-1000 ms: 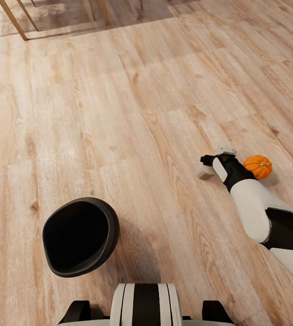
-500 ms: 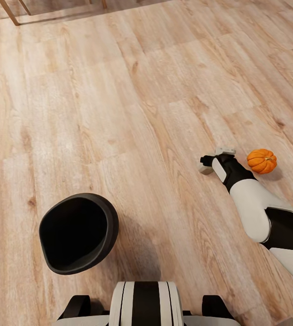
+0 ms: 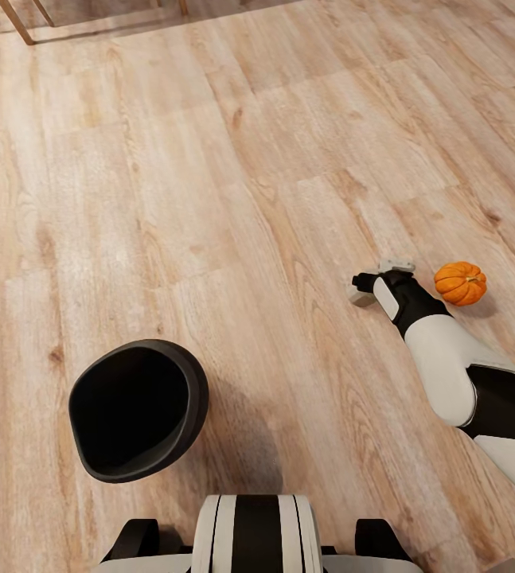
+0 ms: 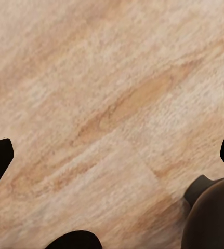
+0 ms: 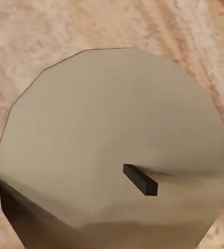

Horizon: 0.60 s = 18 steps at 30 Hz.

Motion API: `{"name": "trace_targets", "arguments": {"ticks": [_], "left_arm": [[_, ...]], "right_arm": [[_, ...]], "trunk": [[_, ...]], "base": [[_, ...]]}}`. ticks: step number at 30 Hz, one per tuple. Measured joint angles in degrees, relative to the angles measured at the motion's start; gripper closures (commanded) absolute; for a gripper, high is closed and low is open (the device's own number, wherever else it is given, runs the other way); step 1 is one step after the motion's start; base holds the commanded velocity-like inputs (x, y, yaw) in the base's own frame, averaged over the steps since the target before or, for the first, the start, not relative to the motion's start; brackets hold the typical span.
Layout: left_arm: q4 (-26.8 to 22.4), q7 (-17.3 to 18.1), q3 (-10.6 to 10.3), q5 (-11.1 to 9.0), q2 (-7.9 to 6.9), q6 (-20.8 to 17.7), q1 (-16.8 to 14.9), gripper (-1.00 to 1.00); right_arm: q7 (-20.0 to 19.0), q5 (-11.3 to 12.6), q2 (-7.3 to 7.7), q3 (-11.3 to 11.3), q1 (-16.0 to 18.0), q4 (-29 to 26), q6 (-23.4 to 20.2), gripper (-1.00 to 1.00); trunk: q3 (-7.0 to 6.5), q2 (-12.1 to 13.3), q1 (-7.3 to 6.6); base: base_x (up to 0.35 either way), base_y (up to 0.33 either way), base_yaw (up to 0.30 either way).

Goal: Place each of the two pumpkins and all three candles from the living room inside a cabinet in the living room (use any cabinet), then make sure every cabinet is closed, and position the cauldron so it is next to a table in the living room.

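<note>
One arm shows in the head view: the right reaches low over the floor, its tool closed on a candle, beside the pumpkin; open boards lie around. Left wrist: its tool gapes empty. Right wrist: the candle's flat top with its dark wick.

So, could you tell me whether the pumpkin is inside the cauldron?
No, the pumpkin sits on the floor beside the right arm, far from the cauldron.
</note>
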State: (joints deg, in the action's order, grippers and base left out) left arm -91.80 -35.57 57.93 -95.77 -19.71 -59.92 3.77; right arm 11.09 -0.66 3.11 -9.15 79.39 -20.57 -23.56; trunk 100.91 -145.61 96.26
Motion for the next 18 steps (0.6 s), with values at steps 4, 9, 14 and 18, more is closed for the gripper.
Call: {"name": "trace_targets", "arguments": {"ticks": [4,9,14,18], "left_arm": [[0.0,-0.1,0.3,0.2,1.08,0.0,0.0,-1.0],[0.0,0.0,0.4,0.2,1.46,0.0,0.0,-1.0],[0.0,0.0,0.5,0.2,1.52,0.0,0.0,-1.0],[0.0,0.0,0.5,0.2,1.53,0.0,0.0,-1.0]], "right_arm": [[0.1,0.0,-0.04,0.0,0.0,0.0,0.0,1.0],[0.0,0.5,-0.09,-0.1,-0.1,1.2,0.1,1.0],[0.0,0.4,-0.09,-0.1,-0.1,1.2,0.1,1.0],[0.0,0.5,-0.09,-0.1,-0.1,1.2,0.1,1.0]], "trunk": [[0.0,0.0,0.0],[-1.1,0.1,-0.12],[-2.2,0.1,-0.25],[-3.09,0.2,-0.36]], "base": [[0.0,0.0,0.0],[0.0,0.0,0.0],[0.0,0.0,0.0],[0.0,0.0,0.0]]}}
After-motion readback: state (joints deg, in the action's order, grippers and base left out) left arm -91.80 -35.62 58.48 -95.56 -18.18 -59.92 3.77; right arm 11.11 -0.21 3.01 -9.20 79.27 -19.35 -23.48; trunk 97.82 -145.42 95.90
